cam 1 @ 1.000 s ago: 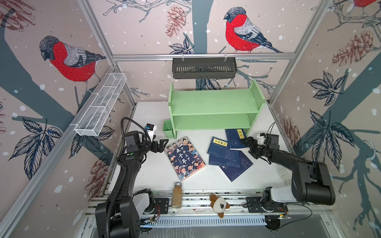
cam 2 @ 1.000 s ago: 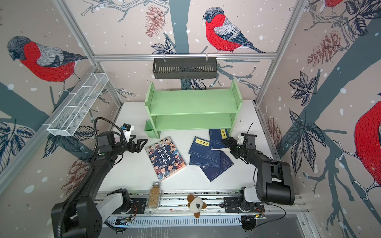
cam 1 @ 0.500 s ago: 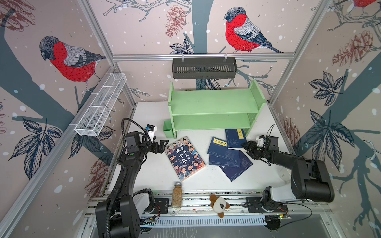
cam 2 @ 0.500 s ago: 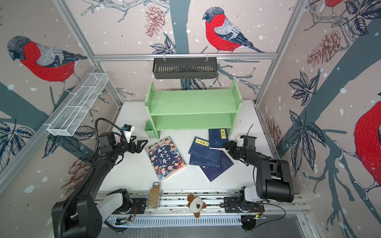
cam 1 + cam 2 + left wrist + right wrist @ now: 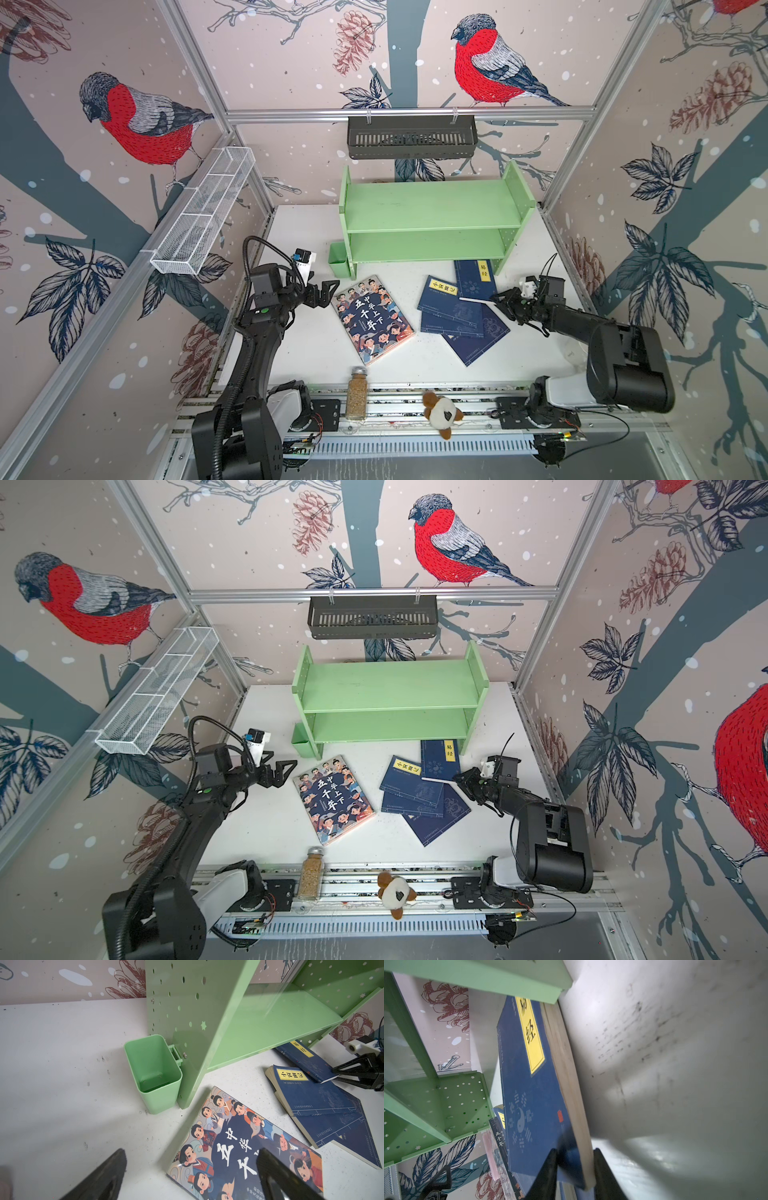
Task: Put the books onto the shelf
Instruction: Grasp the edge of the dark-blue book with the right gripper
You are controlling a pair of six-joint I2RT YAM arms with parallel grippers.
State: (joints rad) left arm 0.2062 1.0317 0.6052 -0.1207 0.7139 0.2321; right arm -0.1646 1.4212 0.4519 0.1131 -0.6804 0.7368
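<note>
1. Gripping is the step in hand. I am taking the top navy book [image 5: 474, 278] first. It lies on the right of the table [image 5: 299, 361], with its far end just beside the right foot of the shelf [image 5: 432, 208].
2. Its near end rests on the other navy books [image 5: 453, 311], which fan out toward the near side. The cartoon book [image 5: 372, 318] lies flat to their left. Both boards of the shelf are bare, so none of the books is placed yet.
3. The right claw [image 5: 496, 300] has its jaws drawn narrow on that book's near right corner, one on the cover and one under the page block. In the right wrist view the book [image 5: 533, 1084] fills the gap between them [image 5: 575, 1151], so I judge it gripped.
4. The bite is only at a corner, so I expect the thin book to sag or swing. I would raise it slowly and clear the books beneath without dragging them. Then I would carry it level to the lower board, watching the right side panel.
5. The left claw [image 5: 328, 291] is spread wide and empty, just left of the cartoon book. As far as I can see, it touches nothing.
</note>
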